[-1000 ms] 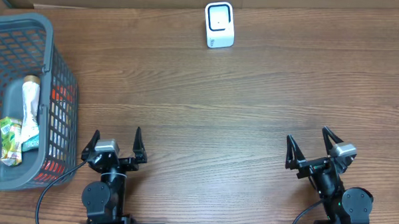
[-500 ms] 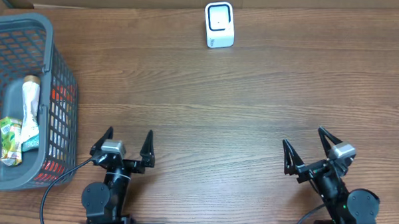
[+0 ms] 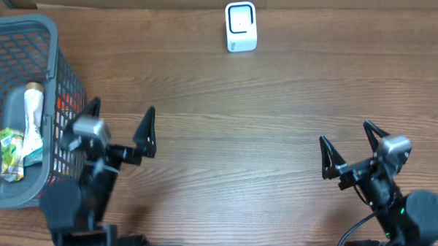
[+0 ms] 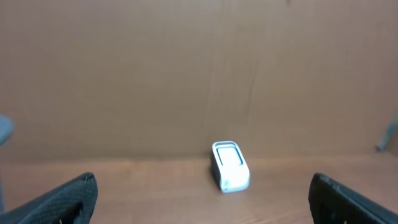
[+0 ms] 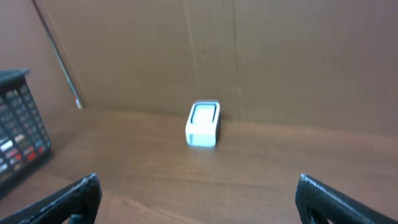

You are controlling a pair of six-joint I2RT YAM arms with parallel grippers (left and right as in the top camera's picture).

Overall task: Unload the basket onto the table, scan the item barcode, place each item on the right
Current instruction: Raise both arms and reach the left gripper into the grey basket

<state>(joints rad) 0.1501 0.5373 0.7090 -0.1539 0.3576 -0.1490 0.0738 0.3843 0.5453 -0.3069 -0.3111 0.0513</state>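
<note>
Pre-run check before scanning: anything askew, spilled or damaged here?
Nothing stands out. Scanner stands upright at the far edge of the table, items lie inside the basket on the left, nothing spilled; left gripper and right gripper open, empty.

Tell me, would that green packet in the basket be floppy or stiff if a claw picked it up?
Probably floppy: the green packet looks crumpled and lies bent inside the basket. Likely light, since it seems a thin pouch. Pinched at one edge, it may well droop.

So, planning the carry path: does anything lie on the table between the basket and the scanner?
No; the overhead view shows only bare wooden table between the basket and the white scanner.
</note>
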